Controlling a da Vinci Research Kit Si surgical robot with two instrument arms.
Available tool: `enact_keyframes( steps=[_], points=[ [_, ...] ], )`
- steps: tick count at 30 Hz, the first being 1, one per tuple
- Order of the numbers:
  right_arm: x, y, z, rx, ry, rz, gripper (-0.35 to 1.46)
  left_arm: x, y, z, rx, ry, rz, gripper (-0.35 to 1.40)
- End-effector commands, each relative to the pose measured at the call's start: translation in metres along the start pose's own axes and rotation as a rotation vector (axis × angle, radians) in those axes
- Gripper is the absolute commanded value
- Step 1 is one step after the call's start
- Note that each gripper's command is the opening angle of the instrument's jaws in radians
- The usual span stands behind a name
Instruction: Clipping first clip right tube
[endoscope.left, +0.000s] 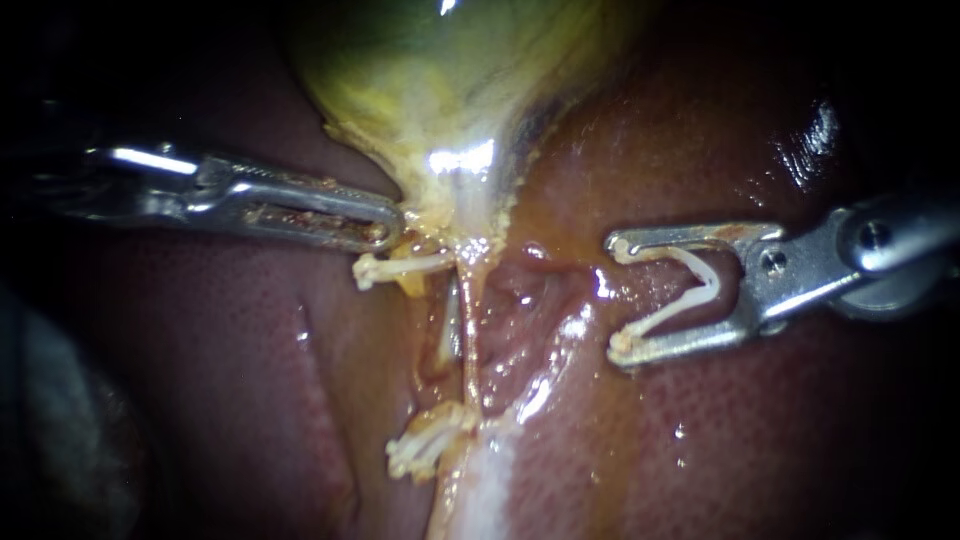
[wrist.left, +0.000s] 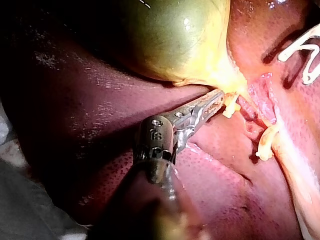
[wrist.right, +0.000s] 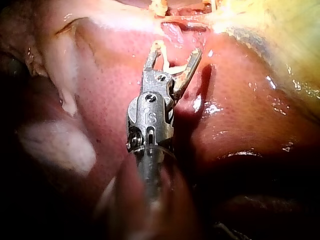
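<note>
Item 1. Left instrument (endoscope.left: 385, 228): jaws closed on the yellow fringe at the neck of the gallbladder (endoscope.left: 440, 80), pulling it leftward. Risk: if this hold slips, the neck slackens and the tubes bunch together.

Item 2. Left tube (endoscope.left: 466, 350): runs down from the neck and bears an upper clip (endoscope.left: 395, 268) and a lower clip (endoscope.left: 430, 445). Risk: an approach carried too far would catch this tube as well, or foul a seated clip.

Item 3. Right tube (endoscope.left: 545, 345): the task's target, just right of the clipped tube and not yet clipped. Its outline is poor against wet red tissue, so this identification is tentative. Risk: a partial bite would leave it only half closed.

Item 4. Right instrument (endoscope.left: 618, 297): jaws spread wide, with an open clip (endoscope.left: 695, 290) seated against both. The tips point at the target but stand apart from it, over the liver (endoscope.left: 750, 440). Risks: closing from here would waste the clip on nothing, a low approach would scrape the liver surface, and a knock could unseat the clip.
</note>
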Motion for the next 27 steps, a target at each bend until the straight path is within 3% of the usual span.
enact_keyframes(
  steps=[1,12,17,22,27],
  points=[
    [0.0,0.0,0.0,0.0,0.0,0.0,0.5,0.0001,0.0001,-0.0003,-0.004,-0.001,0.0,-0.35],
    [0.0003,-0.0004,0.0003,0.014,0.0,0.0,0.5,0.0039,0.0039,-0.0083,0.007,0.027,-0.038,-0.35],
    [0.0008,-0.0007,0.002,0.038,-0.002,0.011,0.49,0.0039,0.0047,-0.0081,0.014,0.031,-0.035,-0.35],
    [0.0009,-0.0014,0.0051,0.068,0.034,0.113,0.49,0.0036,0.0047,-0.0079,0.016,0.032,-0.033,-0.35],
    [0.0008,-0.0019,0.0085,0.097,0.039,0.174,0.48,0.0037,0.0047,-0.0079,0.016,0.032,-0.033,-0.35]
  ],
)
